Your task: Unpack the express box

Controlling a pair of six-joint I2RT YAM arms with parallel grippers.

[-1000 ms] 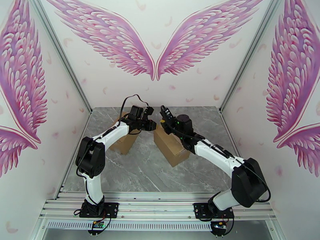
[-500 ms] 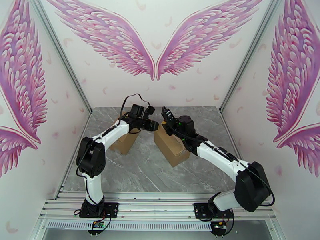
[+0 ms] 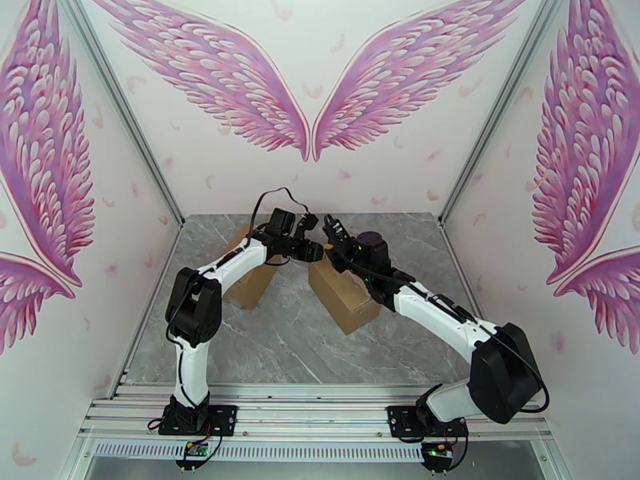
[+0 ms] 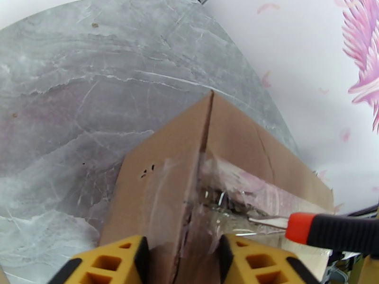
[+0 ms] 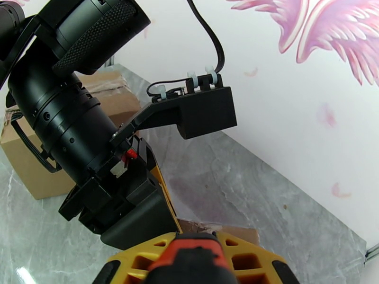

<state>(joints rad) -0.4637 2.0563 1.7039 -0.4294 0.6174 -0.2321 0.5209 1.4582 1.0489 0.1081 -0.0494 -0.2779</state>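
On the grey marble counter (image 3: 304, 346), the express box (image 3: 346, 296) lies near the middle, a brown cardboard carton set at an angle with its long side running away toward the far left. Its flaps are down, so whatever is inside stays hidden. The right arm crosses over its near end and covers part of the lid. Over the far end of the box the two grippers meet, almost touching. The left gripper (image 4: 182, 254) sits astride a raised edge of the box, one yellow finger on each side with cardboard between them. The pictures do not settle whether the fingers pinch that edge or merely flank it. Clear tape (image 4: 265, 192) runs along the top seam just beyond those fingers, torn and crumpled into a ragged hole whose depth is too dark to read. A tool (image 4: 331, 231) with an orange-and-black handle reaches in from the right of the box, its thin metal tip lying at the torn tape. The rear of the handle is cut off at the frame edge. The right gripper (image 5: 189, 261) is clamped on that handle, which sits between its yellow fingers. To the left of the express box stands a second cardboard box (image 3: 250, 283), closed and partly covered by the left arm. Behind both boxes rises a white wall (image 3: 312, 186) painted with pink wings.
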